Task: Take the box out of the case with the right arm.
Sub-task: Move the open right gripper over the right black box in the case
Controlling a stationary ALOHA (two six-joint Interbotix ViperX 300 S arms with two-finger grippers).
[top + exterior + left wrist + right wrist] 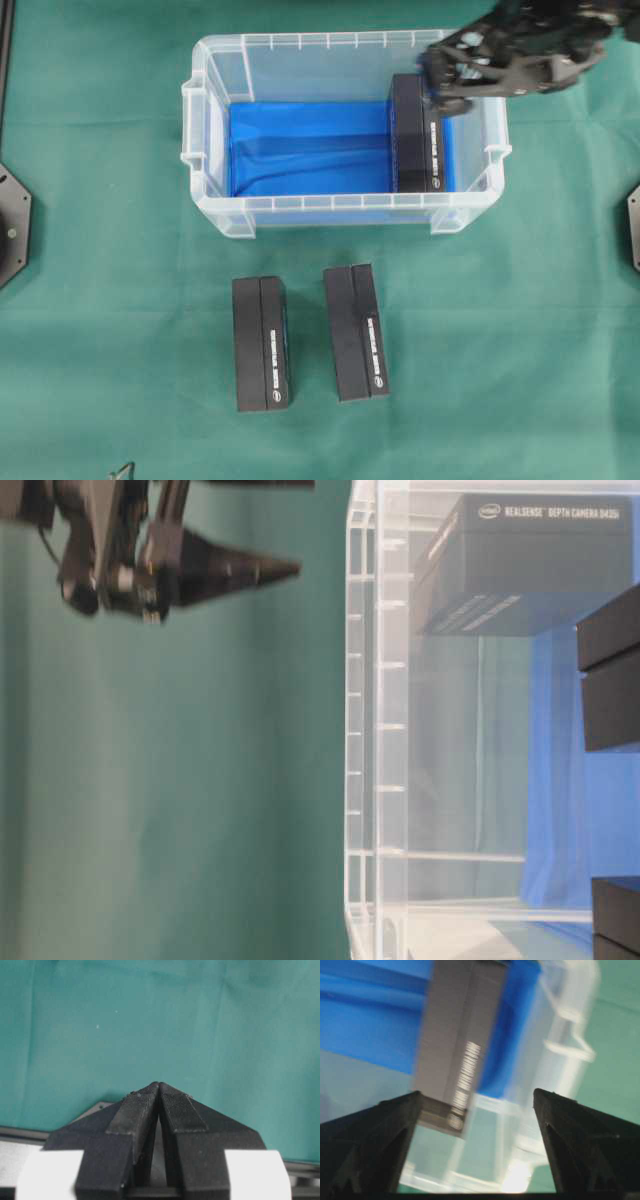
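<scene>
The case, a clear tub with a blue lining, stands at the table's far middle. A black box lies flat inside it against the right wall. My right gripper hovers over the case's far right corner, just above the box's far end. In the right wrist view its jaws stand wide open with nothing between them, and the box and the case wall lie below, blurred. My left gripper is shut and empty over bare green cloth.
Two more black boxes lie side by side on the green cloth in front of the case. Arm base plates sit at the left edge and right edge.
</scene>
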